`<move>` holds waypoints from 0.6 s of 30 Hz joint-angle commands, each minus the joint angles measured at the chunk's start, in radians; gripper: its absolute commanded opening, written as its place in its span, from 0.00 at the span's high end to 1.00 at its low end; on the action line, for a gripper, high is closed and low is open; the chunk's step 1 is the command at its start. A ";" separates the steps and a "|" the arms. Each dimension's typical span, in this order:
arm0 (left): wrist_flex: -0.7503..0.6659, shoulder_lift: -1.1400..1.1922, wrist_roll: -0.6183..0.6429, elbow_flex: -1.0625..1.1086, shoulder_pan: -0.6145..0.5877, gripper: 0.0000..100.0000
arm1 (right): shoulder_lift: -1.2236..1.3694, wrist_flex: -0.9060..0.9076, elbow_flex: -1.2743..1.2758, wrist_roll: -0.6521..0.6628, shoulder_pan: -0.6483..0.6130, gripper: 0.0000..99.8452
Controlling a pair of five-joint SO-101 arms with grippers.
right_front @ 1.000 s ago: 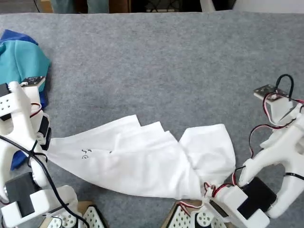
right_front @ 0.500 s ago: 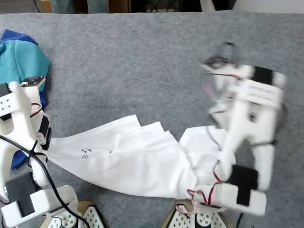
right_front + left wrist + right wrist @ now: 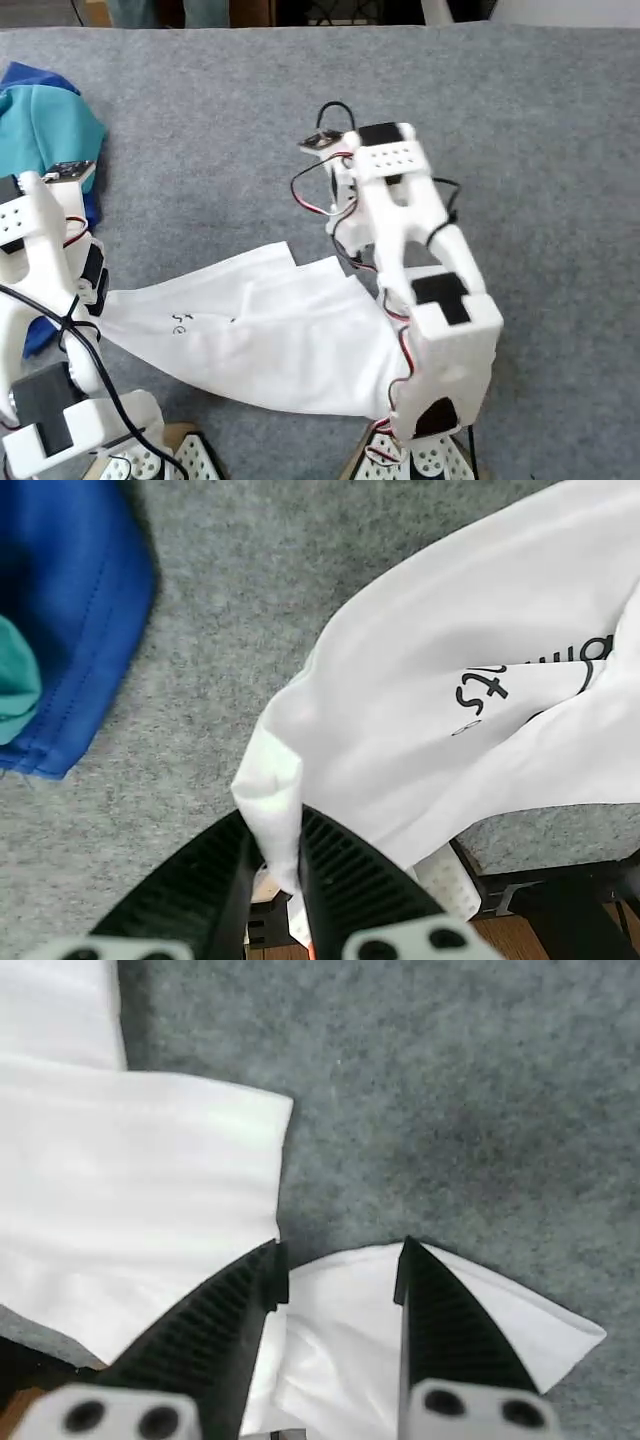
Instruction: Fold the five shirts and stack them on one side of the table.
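White shirt (image 3: 250, 335) is lying rumpled in long pleats across the grey surface (image 3: 520, 110), with small dark print facing up near its left end. Left arm (image 3: 45, 260) is standing at the shirt's left end. Left jaws are clenching a corner of the white cloth there, and the fabric is bunching up between them in the left wrist view. Right arm (image 3: 410, 230) is stretching over the shirt's right part, covering it in the high view. Right jaws are parted and hanging over the shirt's far edge, with a stepped fold of white cloth showing in the gap. Cannot tell whether they are touching it. Teal shirt (image 3: 45, 125) is sitting piled on a blue shirt (image 3: 30, 75). Both are lying beyond the white shirt's left end, apart from it, with bare grey between.
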 commanded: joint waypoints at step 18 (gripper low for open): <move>0.008 -0.003 -0.011 -0.050 0.001 0.97 | 0.102 -0.029 -0.120 -0.295 -0.127 0.81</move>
